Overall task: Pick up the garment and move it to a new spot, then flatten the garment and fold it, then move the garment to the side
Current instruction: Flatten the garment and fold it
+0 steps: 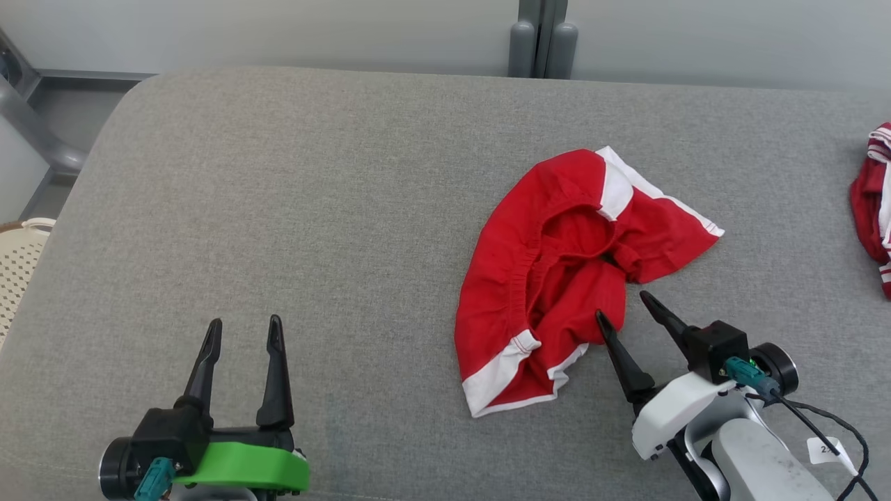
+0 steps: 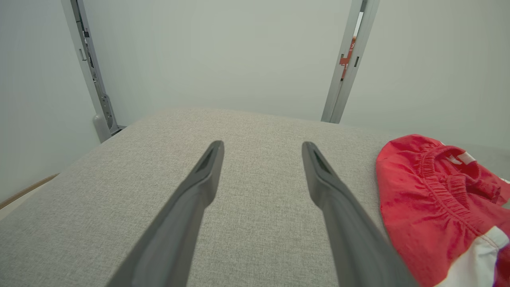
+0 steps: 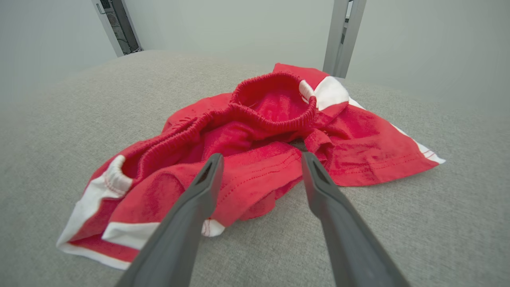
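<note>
The garment (image 1: 557, 271), red shorts with white trim and an elastic waistband, lies crumpled on the grey padded table (image 1: 313, 209), right of centre. My right gripper (image 1: 623, 306) stands open at the garment's near right edge, its fingertips over the red cloth (image 3: 255, 159) with nothing clamped between them. My left gripper (image 1: 243, 327) is open above the bare table at the lower left, well apart from the garment, whose waistband side (image 2: 434, 191) shows at the right of the left wrist view. The left gripper's fingers (image 2: 207, 167) frame bare grey fabric.
A second red-and-white cloth (image 1: 873, 202) lies at the table's right edge. A cream perforated basket (image 1: 17, 257) sits off the table's left side. Grey metal posts (image 1: 543, 42) stand behind the far edge, against a pale wall.
</note>
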